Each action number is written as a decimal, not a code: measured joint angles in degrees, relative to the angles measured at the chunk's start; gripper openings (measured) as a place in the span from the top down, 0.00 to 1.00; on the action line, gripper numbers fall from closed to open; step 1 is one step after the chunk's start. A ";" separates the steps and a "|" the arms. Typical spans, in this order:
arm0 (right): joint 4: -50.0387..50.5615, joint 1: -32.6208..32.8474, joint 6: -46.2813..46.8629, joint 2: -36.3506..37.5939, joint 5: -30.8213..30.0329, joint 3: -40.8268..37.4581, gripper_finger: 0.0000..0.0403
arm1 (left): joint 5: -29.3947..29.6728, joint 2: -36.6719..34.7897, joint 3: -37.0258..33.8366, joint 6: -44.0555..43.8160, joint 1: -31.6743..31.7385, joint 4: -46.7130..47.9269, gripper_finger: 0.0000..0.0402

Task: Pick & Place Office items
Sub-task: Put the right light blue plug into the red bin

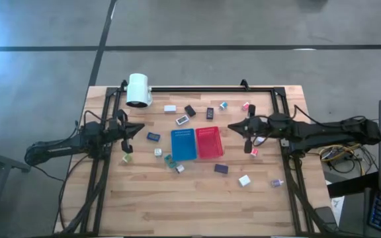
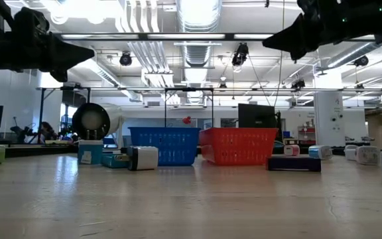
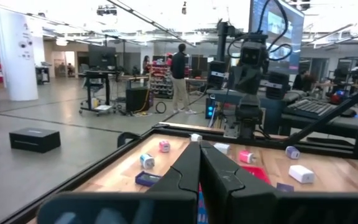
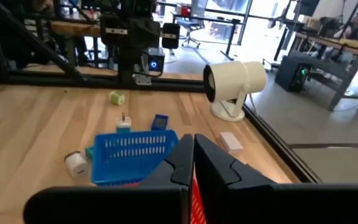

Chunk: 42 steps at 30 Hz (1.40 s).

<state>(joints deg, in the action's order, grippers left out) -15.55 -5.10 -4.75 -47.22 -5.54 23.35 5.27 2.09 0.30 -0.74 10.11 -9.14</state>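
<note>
Office items (image 1: 182, 120) lie scattered over the worktop (image 1: 197, 198), none yet in either basket: several sit behind the blue basket (image 1: 183, 144) and red basket (image 1: 209, 142), a few just off the blue basket's front left corner, and others well out to the right front. Both arms hover above the wood, one at each side, facing the middle. The left end effector (image 1: 137, 127) is closed and holds nothing; the right end effector (image 1: 232, 126) is likewise closed and empty, as each wrist view shows its fingers pressed together.

The step in hand appears to be choosing and approaching a first piece. To do it well, each arm should probably work its own half: the dark blue block (image 1: 153, 137) lies near the left end effector, and the pink block (image 1: 254, 153) sits just beside the right arm. The fingers must open before the descent, not during it, since the pieces are small and light and a closing brush could flick them away. A straight drop from above, with the fingers astride the short sides, looks safest. The lamp (image 1: 138, 90) at the back left stands clear of these targets but should be avoided on any reach toward the rear pieces.
</note>
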 joint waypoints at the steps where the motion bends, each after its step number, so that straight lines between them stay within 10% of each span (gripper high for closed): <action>1: 0.02 0.00 -0.20 -0.29 -0.03 0.12 0.98 | 0.04 0.00 0.00 -0.39 0.00 0.30 0.98; 8: 2.45 -0.06 2.76 -0.46 -0.70 1.59 0.98 | 0.14 0.00 0.00 -2.63 -0.02 2.27 0.98; 22: 60.07 -0.93 25.96 -4.31 -12.63 27.53 0.98 | 1.43 0.01 0.00 0.51 -0.02 2.36 0.98; 42: 89.03 -11.88 34.86 -28.10 -3.57 47.47 0.95 | 5.18 0.39 0.00 8.29 0.02 2.81 0.98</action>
<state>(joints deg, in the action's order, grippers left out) 73.48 -16.98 30.10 -75.32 -9.12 70.82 10.45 2.48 0.30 7.55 10.13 -6.33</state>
